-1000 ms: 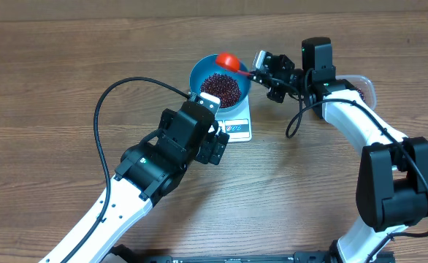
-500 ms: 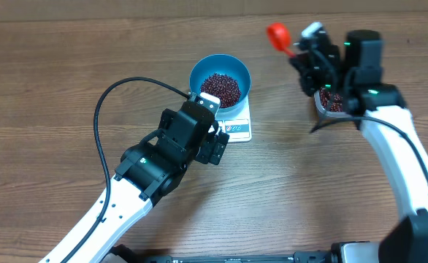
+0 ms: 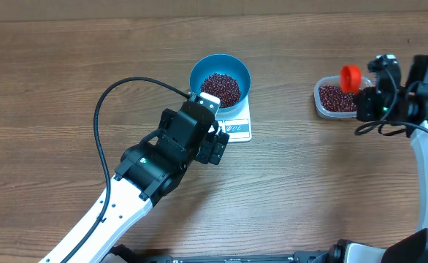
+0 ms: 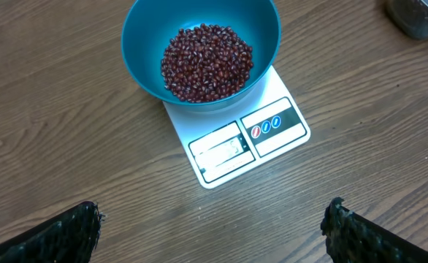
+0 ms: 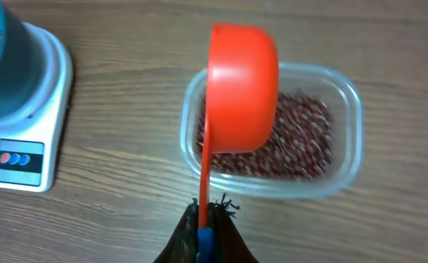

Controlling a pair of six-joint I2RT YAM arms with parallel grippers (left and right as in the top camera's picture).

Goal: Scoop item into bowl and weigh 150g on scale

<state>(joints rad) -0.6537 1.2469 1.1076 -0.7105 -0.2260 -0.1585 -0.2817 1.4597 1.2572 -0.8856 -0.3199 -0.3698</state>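
My right hand (image 5: 205,223) is shut tight on the thin handle of the red scoop (image 5: 242,88). The round cup of the scoop hangs over the clear tub (image 5: 349,172), high above the beans (image 5: 302,142) that lie in there. I only see the outside of the cup, so I cannot tell if any beans are in it. The tub sits on the desk (image 3: 53,73), well apart from the scale (image 4: 228,146) and off to my right side. My left hand (image 4: 214,234) is wide open and holds nothing. It hangs over the desk near the front edge of the scale and does not touch it. The blue bowl (image 4: 137,51) stands on the back part of the scale, and the little screen (image 4: 221,150) and the buttons peek out in front of it. A good heap of dark red beans (image 4: 207,62) sits in the bottom of the bowl, but the bowl is far from full. So I think some of the job is done, because beans are in the bowl and the bowl is on the scale. The numbers on the screen are too small for me to read, so I cannot say if the weight is right yet. With the scoop over the tub, I guess more beans are needed, and then I must check the screen.
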